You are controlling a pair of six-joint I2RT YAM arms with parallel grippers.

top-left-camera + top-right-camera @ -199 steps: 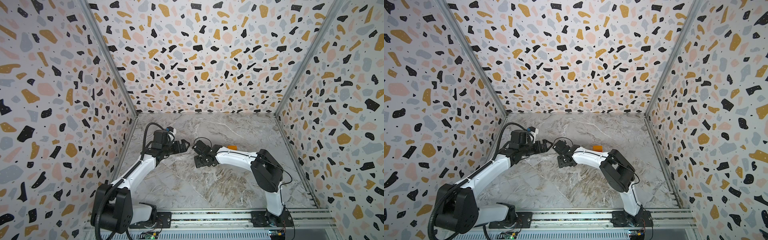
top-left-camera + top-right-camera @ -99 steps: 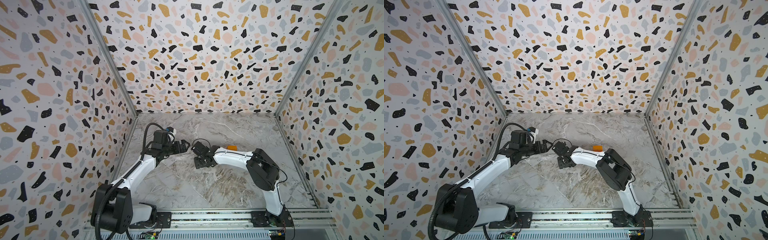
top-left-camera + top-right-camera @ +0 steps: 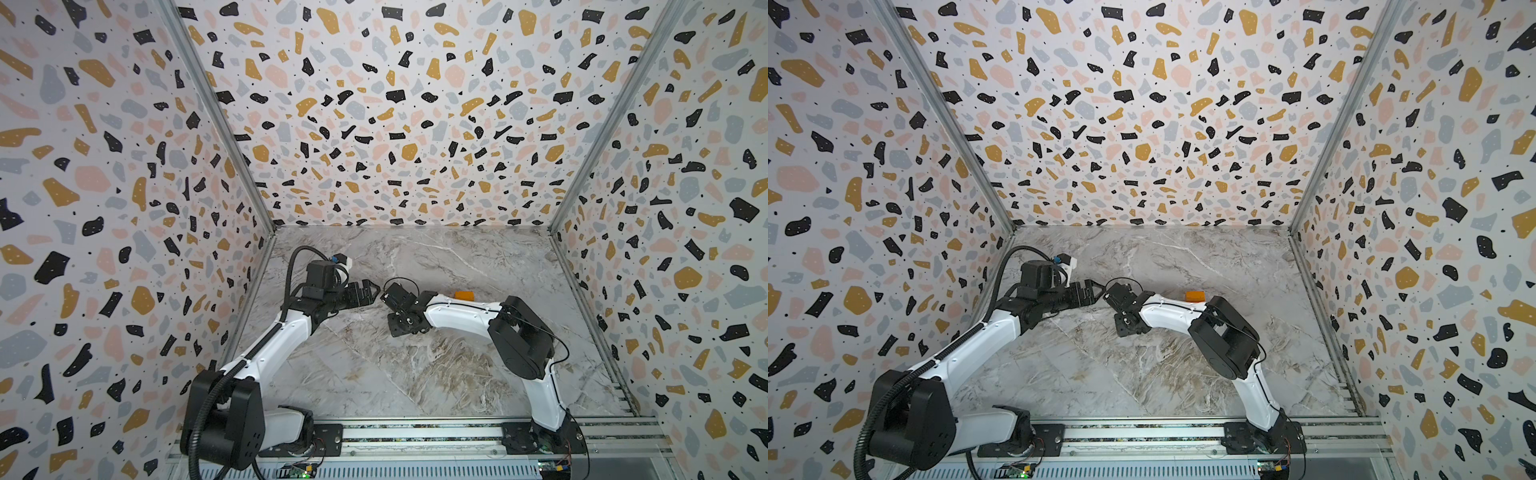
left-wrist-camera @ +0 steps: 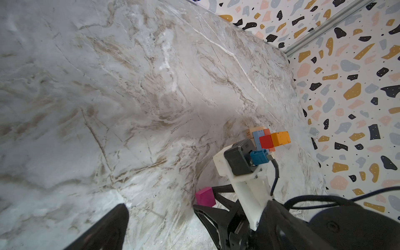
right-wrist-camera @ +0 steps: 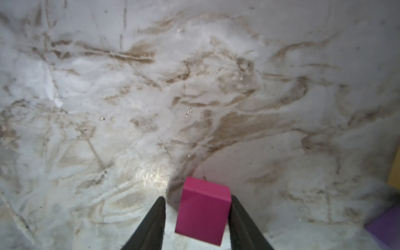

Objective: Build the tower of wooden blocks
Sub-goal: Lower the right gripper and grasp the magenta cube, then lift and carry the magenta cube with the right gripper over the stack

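A magenta block (image 5: pixel 203 210) stands on the marble floor between the fingers of my right gripper (image 5: pixel 197 199). One finger touches its side and a narrow gap shows at the other, so the gripper is open around it. The left wrist view shows the same block (image 4: pixel 205 197) under the right wrist. The tower (image 4: pixel 268 138) stands beyond it, with tan, light blue, red and orange blocks. In both top views only its orange block (image 3: pixel 464 295) (image 3: pixel 1195 296) shows behind the right arm. My left gripper (image 3: pixel 372 291) hovers open just left of the right wrist, holding nothing.
A purple block (image 5: pixel 385 225) and a yellowish block edge (image 5: pixel 395 171) lie close beside the right gripper. Terrazzo-patterned walls (image 3: pixel 124 208) close in the marble floor (image 3: pixel 415 374) on three sides. A metal rail (image 3: pixel 415 436) carrying both arm bases runs along the front.
The right arm's elbow has shifted slightly left and its wrist has sunk a little over the same spot. The left arm has not moved.
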